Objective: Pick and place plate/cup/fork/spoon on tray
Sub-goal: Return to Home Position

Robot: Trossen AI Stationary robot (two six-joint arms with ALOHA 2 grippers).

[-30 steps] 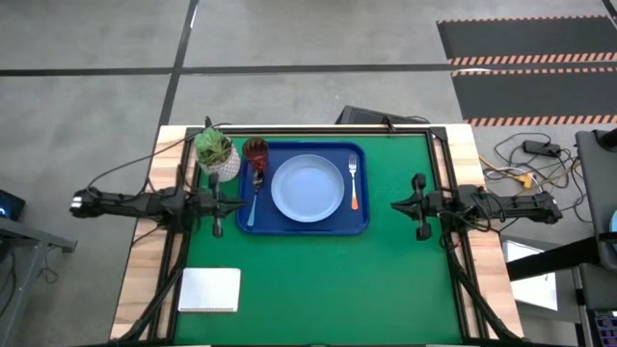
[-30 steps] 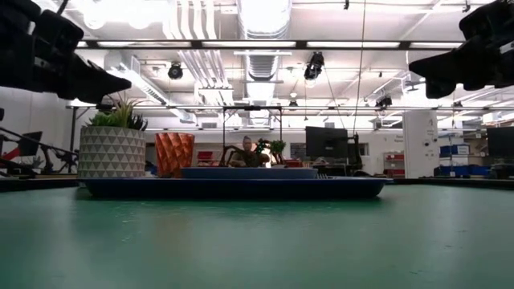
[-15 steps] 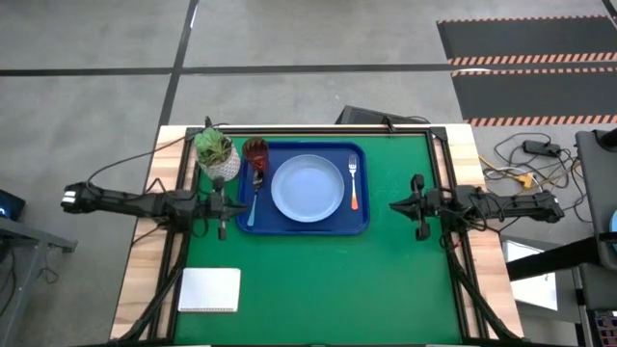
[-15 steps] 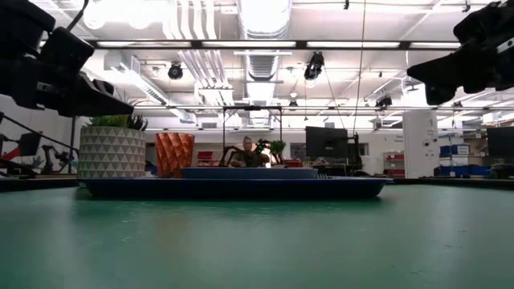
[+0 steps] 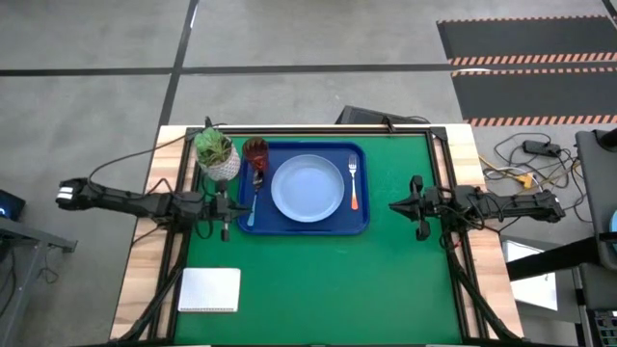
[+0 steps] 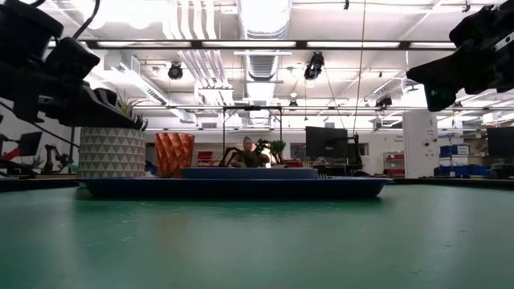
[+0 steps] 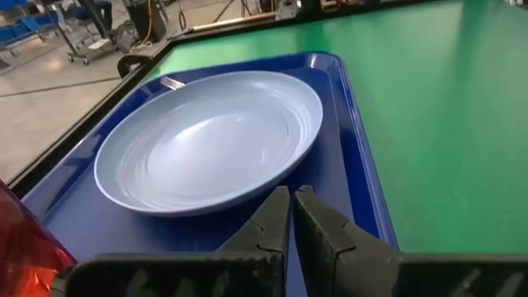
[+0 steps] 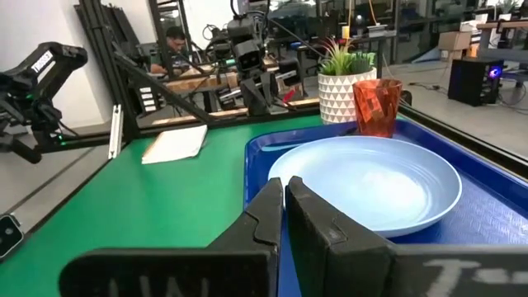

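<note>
Plate (image 5: 308, 188) centred on tray (image 5: 318, 228). Spoon (image 5: 255, 193) lies left of it and fork (image 5: 354, 183) right. Cup (image 5: 255, 151) sits at the corner by plant pot (image 5: 216, 154), seemingly inside the rim. Left gripper (image 5: 223, 209) is beside the tray, right gripper (image 5: 417, 207) well apart. Both finger pairs are pressed together and empty, likely because nothing remains to carry.

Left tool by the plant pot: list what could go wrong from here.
1. The left tool, shut, hangs close to the plant pot and the tray's left rim; a sideways swing could bump the pot or shove the tray.
2. The cup stands in the tray's corner beside that pot; a knocked pot might tip it onto the spoon.
The right tool waits off the tray's other side, likely less risk.
</note>
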